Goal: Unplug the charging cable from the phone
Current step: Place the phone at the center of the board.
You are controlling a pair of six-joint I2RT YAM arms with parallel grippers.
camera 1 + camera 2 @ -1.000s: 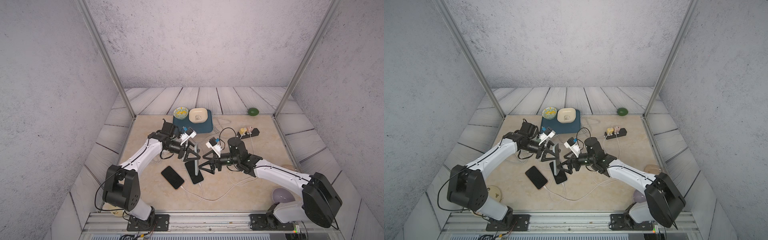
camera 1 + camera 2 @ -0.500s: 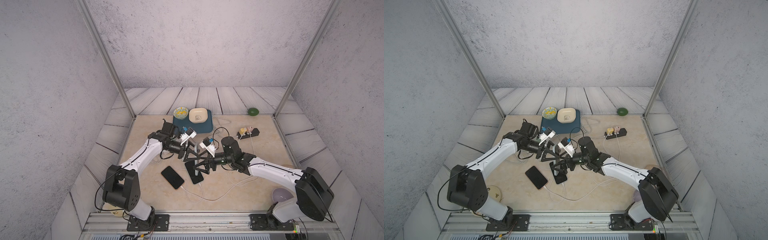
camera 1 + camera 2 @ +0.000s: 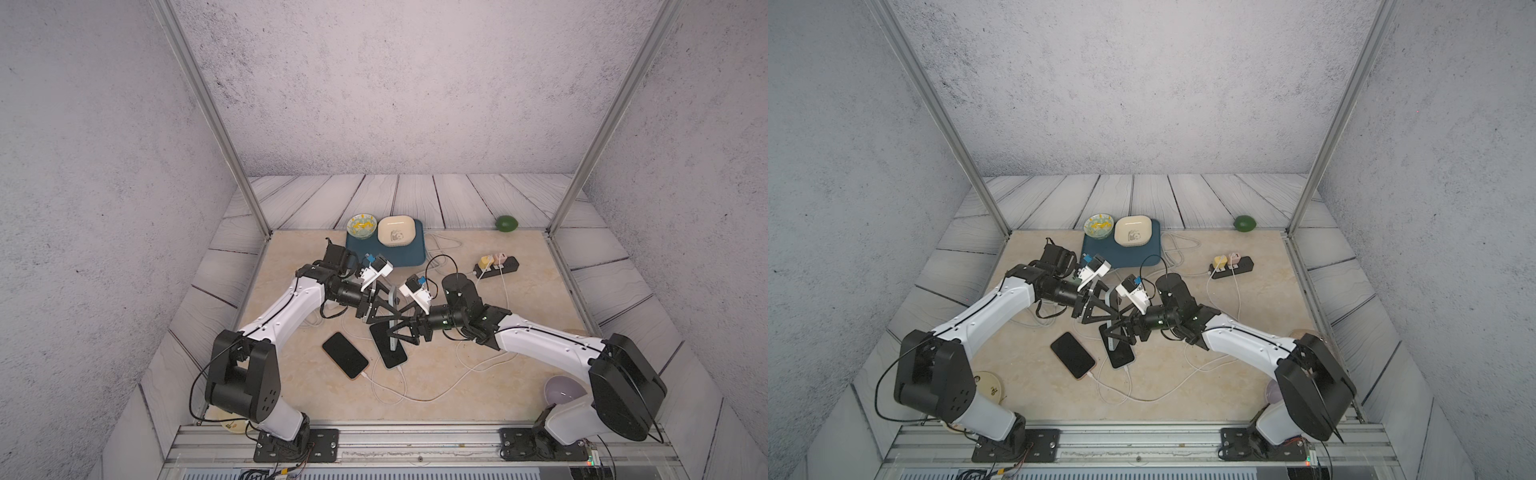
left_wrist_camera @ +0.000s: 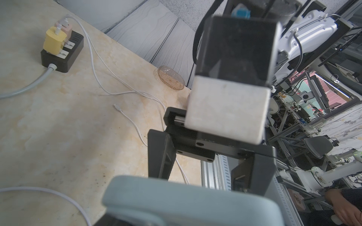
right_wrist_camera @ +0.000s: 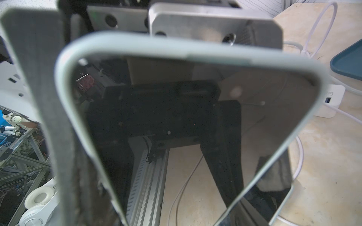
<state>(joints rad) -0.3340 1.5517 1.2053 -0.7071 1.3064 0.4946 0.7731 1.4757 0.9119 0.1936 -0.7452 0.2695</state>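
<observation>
Slab-shaped phone [image 5: 176,117] (matte grey case), glossy glass.

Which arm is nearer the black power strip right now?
Right arm: its wrist is close by the power strip; the left arm is farther off, beyond the upright phone.

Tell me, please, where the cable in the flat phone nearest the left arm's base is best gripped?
Probably grip the short plug right where it enters the phone, not further along. Come down from above, since the phone lies flat and the plug sticks out of its near end.
</observation>
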